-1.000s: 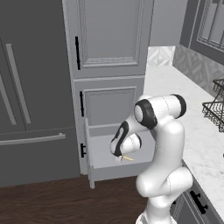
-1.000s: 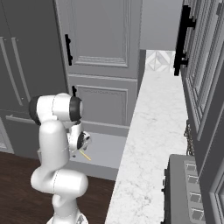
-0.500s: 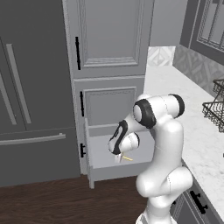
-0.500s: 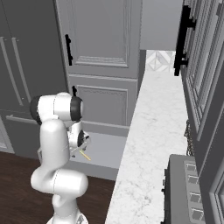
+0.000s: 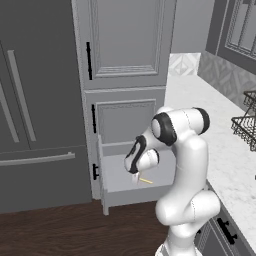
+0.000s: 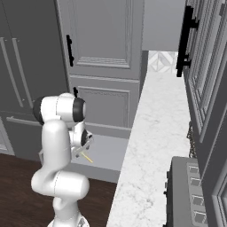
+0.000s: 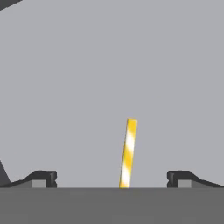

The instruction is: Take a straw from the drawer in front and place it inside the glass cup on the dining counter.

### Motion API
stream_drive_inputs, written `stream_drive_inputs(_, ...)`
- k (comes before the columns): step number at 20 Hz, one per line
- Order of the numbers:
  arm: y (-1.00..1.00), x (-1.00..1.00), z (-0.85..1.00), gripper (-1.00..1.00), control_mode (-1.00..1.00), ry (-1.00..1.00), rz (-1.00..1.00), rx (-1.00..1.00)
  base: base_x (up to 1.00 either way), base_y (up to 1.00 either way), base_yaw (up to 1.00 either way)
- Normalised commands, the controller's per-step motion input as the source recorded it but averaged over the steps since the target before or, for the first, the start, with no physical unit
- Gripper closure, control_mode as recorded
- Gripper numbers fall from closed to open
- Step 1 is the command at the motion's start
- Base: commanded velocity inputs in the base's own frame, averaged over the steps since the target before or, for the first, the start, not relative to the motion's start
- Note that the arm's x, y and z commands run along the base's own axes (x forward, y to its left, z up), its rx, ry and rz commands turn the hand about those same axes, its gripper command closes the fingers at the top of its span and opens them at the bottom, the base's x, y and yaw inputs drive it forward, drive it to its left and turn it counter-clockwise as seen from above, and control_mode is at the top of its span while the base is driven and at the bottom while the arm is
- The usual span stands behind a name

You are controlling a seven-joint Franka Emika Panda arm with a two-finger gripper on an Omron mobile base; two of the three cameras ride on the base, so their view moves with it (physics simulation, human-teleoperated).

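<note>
Pulled out below grey cabinets, the drawer [image 5: 120,172] holds one straw [image 7: 127,153] lying between the wide-spread, empty jaws

Flat, even rendered light — faint, soft shadows, no glare, slightly coarse detail, perhaps mild softness at edges.

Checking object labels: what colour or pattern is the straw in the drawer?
Yellow with white stripes; the straw shows best in the hand view.
</note>
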Motion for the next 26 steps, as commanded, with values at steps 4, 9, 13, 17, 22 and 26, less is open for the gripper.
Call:
stream_drive_inputs(4, -0.1, 0.26, -0.04, -1.0, -1.0, -0.08, -0.04, 0.0, 0.0, 0.0, 0.0)
stream_drive_inputs(9, -0.01, 0.21, -0.21, -1.0, -1.0, -0.02, -0.06, 0.0, 0.0, 0.0, 0.0)
stream_drive_inputs(13, 0.0, 0.05, -0.25, -1.0, -1.0, 0.0, -0.05, 0.0, 0.0, 0.0, 0.0)
stream_drive_inputs(17, 0.0, -0.16, -0.14, -1.0, -1.0, -0.01, -0.04, 0.0, 0.0, 0.0, 0.0)
stream_drive_inputs(22, 0.0, -0.02, -0.27, -1.0, -1.0, 0.0, -0.02, 0.0, 0.0, 0.0, 0.0)
stream_drive_inputs(26, 0.0, 0.01, -0.39, -1.0, -1.0, 0.0, 0.0, 0.0, 0.0, 0.0, 0.0)
